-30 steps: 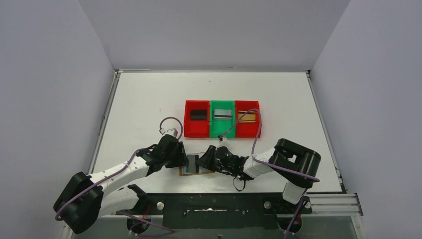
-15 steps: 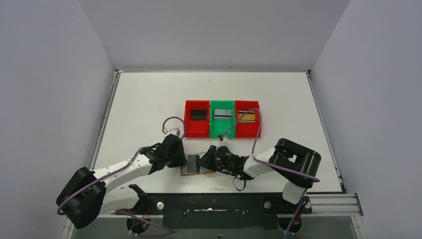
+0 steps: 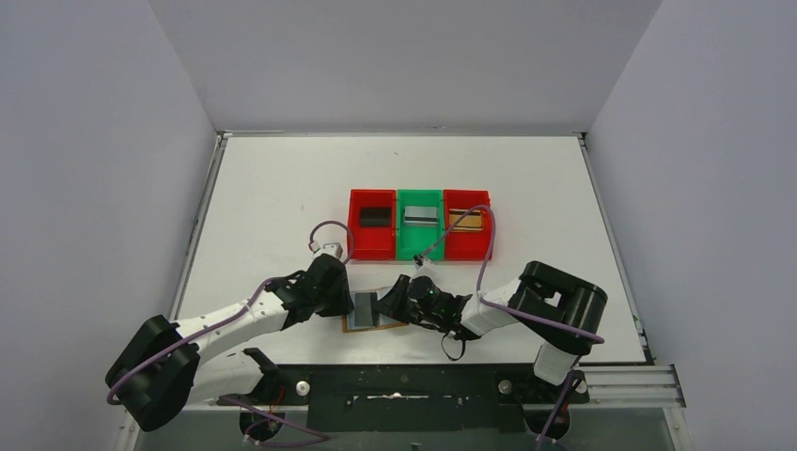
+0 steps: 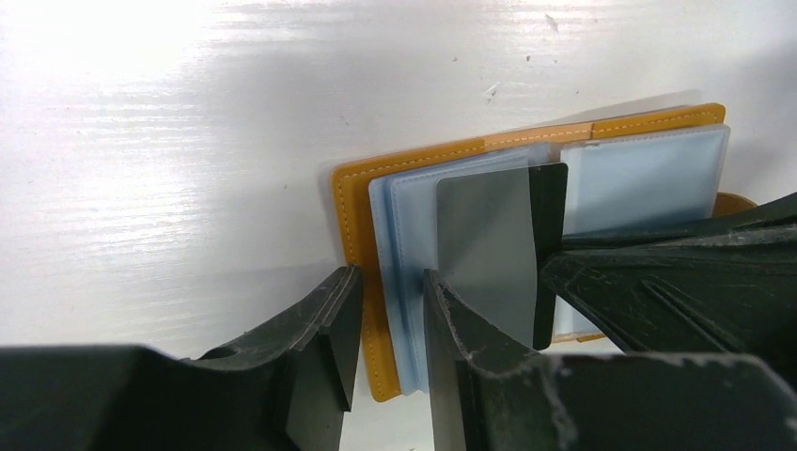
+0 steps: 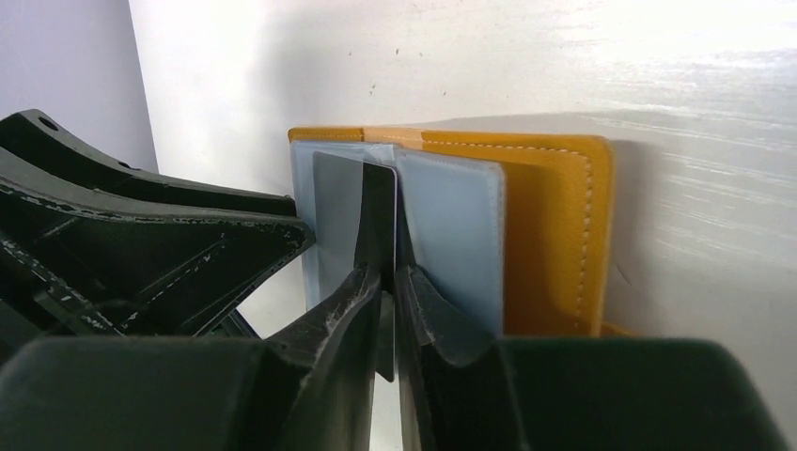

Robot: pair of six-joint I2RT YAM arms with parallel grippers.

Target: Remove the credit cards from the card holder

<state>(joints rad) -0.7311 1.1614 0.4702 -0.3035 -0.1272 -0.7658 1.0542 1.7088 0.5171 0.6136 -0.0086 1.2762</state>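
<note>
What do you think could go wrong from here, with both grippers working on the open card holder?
The right gripper pinches only the edge of the dark card, so it might slip free when pulled. The left gripper straddles just the left edge of the card holder; if that hold is weak, the holder may drag along with the card. The two grippers sit very close and could collide.

Open mustard card holder (image 4: 361, 235) shows one grey card (image 4: 489, 244), seemingly half-out.

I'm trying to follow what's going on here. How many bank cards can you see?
4. A black card lies in the left red bin, a silver one in the green bin, a gold one in the right red bin. A dark card stands in the open holder. More may hide inside.
</note>
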